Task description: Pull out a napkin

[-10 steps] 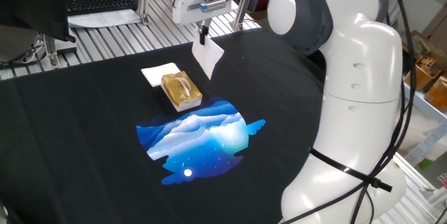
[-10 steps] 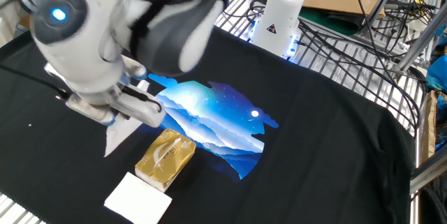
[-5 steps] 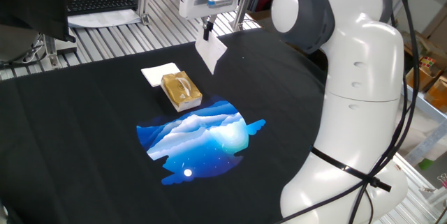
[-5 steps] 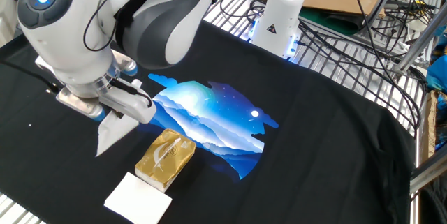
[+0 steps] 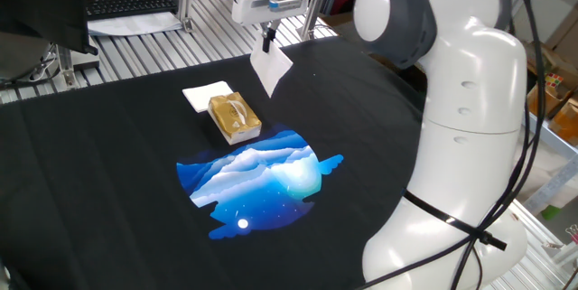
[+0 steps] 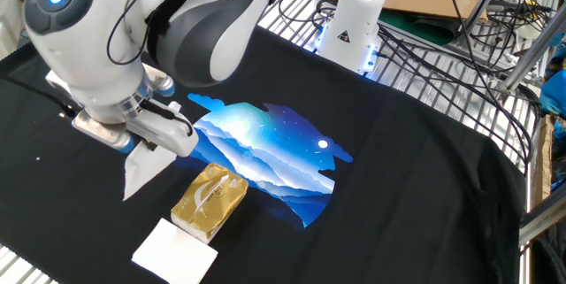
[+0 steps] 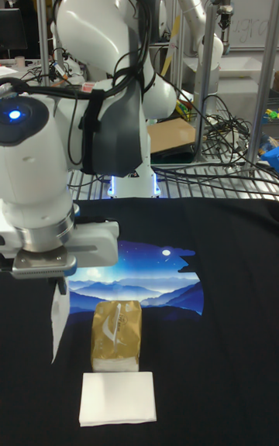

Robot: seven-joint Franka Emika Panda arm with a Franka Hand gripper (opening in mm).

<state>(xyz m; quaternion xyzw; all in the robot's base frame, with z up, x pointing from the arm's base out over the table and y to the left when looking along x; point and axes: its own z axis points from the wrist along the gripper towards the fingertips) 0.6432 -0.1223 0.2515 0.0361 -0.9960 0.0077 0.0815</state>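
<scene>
One napkin (image 5: 270, 70) hangs in the air from the claw (image 5: 266, 42), pinched by its top edge and drooping to a point well above the black cloth (image 5: 108, 173) that covers the counter. The claw is clenched on that upper edge, and the sheet is already clear of the golden-brown pack (image 5: 235, 116), which lies beside the blue printed picture (image 5: 262, 180) with a squarer white sheet (image 5: 206, 95) touching its far end. In the other fixed view the napkin (image 6: 141, 169) dangles just beside the pack (image 6: 209, 199), apart from it; in the tall fixed view it (image 7: 60, 320) hangs to the left of the pack (image 7: 116, 335).

The pull looks done, so the risks lie in what follows. The grip takes only a thin strip of soft paper, so a quick swing of the arm could tear that strip or let the sheet slide out and flutter down anywhere. If the claw lowers close to the pack, the loose tail may drape over it or over the white sheet and blur which piece is which. On release, thin tissue may cling to a finger instead of dropping. The pack itself is light and unanchored, so a brush from the descending claw would likely shove it across the cloth.
</scene>
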